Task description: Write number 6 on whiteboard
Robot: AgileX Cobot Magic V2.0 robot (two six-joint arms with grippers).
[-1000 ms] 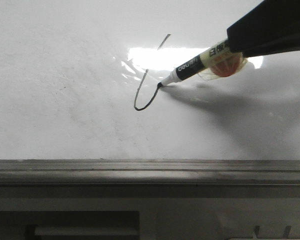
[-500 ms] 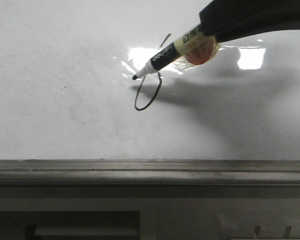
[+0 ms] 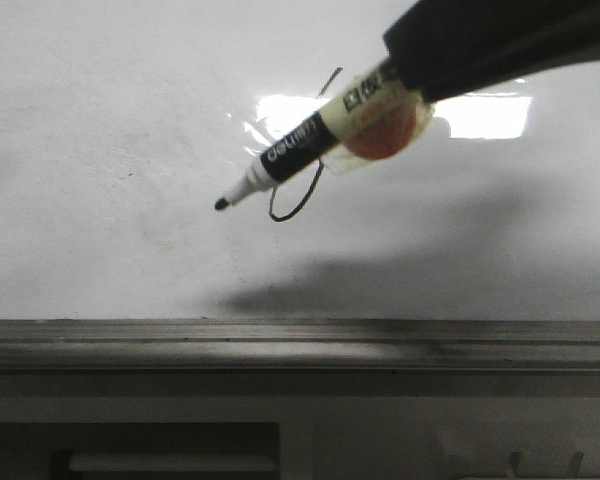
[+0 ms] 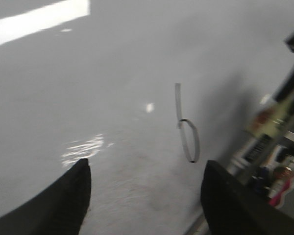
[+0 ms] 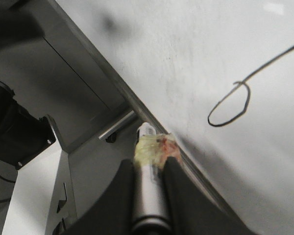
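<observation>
Number 6 (image 3: 298,190) is sitting drawn on the whiteboard (image 3: 100,150), near the board's middle in the front view: a thin black slanted line with a narrow closed loop low down and a long tail climbing toward one o'clock. Half a second ago the marker tip was already off the board, just left of the loop; now the marker (image 3: 280,165) is hanging lifted off, its tip pointing toward eight o'clock of the figure, and its shadow is lying apart from it, lower on the glossy surface. The loop was open a second ago and is now reading as closed in the right wrist view (image 5: 230,105). That suggests the writing is finished and the arm is pulling away.

Right gripper (image 5: 148,188) is clenching the marker's barrel between its fingers, with a wad of yellowish tape and something orange wrapped around the barrel. Left gripper (image 4: 144,196) is hovering over the board with its fingers spread wide, grasping nothing, the figure lying beyond them. A grey metal strip (image 3: 300,340) is running along the board's near edge.
</observation>
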